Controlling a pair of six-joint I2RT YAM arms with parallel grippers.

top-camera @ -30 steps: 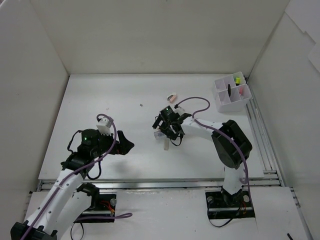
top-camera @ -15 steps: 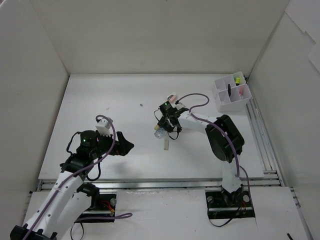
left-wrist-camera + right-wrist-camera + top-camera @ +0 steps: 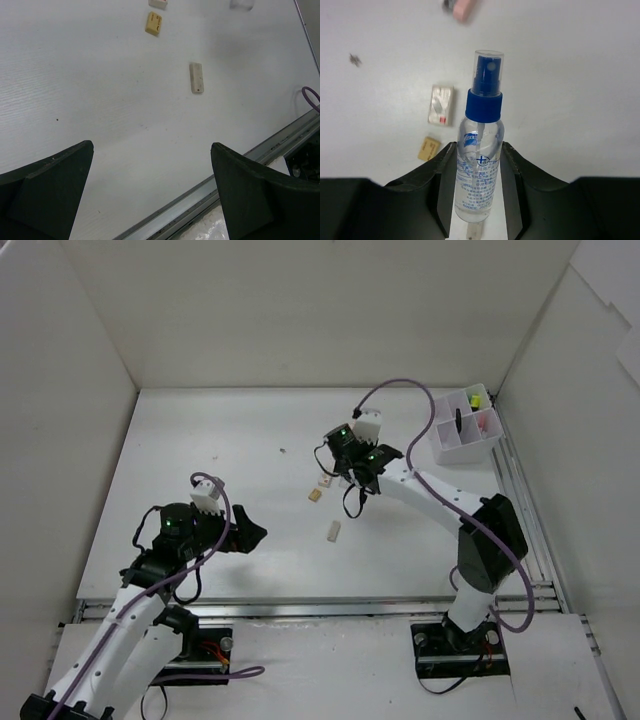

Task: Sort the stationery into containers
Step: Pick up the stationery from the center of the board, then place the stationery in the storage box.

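My right gripper (image 3: 478, 150) is shut on a clear blue-capped tube (image 3: 481, 150), which stands lengthwise between the jaws above the table. In the top view the right gripper (image 3: 352, 462) hangs mid-table, left of the white organiser box (image 3: 447, 447). Loose stationery lies below it: a beige eraser (image 3: 314, 495), a white wrapped eraser (image 3: 325, 480) and a long pale eraser (image 3: 333, 531). A pink eraser (image 3: 465, 9) shows at the top of the right wrist view. My left gripper (image 3: 151, 145) is open and holds nothing, near the front rail (image 3: 210, 195).
The box's compartments hold a black item (image 3: 458, 422), a yellow-green capped marker (image 3: 476, 398) and something pink (image 3: 482, 422). White walls enclose the table. A rail (image 3: 520, 500) runs along the right edge.
The right gripper has closed on the tube, lifted it and moved back and to the right, uncovering the erasers. The left arm has barely moved.
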